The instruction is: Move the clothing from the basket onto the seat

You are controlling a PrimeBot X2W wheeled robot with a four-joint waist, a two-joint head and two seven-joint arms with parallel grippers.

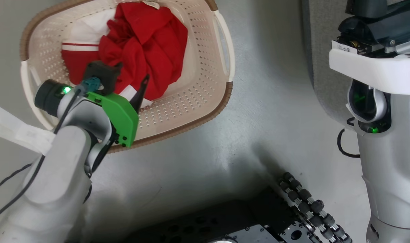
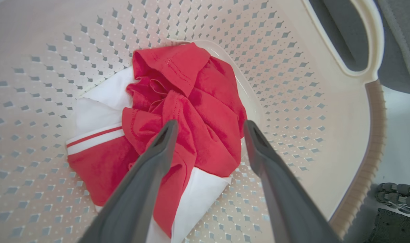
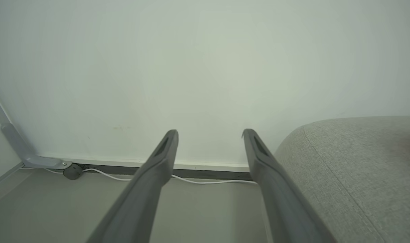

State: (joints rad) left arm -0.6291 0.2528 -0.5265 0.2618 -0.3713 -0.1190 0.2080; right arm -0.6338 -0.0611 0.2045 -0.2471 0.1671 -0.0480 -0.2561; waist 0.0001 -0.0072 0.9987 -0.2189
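Observation:
The cream perforated basket [image 1: 198, 101] with its brown rim stands on the floor at the upper left of the head view. Crumpled red and white clothing [image 1: 147, 44] lies inside it. My left gripper [image 1: 137, 91] hangs open just above the garment, and in the left wrist view its two fingers straddle the red folds [image 2: 195, 111] of the garment. The grey seat [image 1: 321, 77] runs along the right, and its rounded corner [image 3: 357, 168] fills the lower right of the right wrist view. My right gripper [image 3: 210, 133] is open, pointing at a wall.
The robot's dark base and roller wheel [image 1: 309, 206] sit at the bottom of the head view. Its pale right arm [image 1: 387, 141] stands in front of the seat. A white cable [image 3: 205, 180] runs along the baseboard. Grey floor [image 1: 259, 128] lies between basket and seat.

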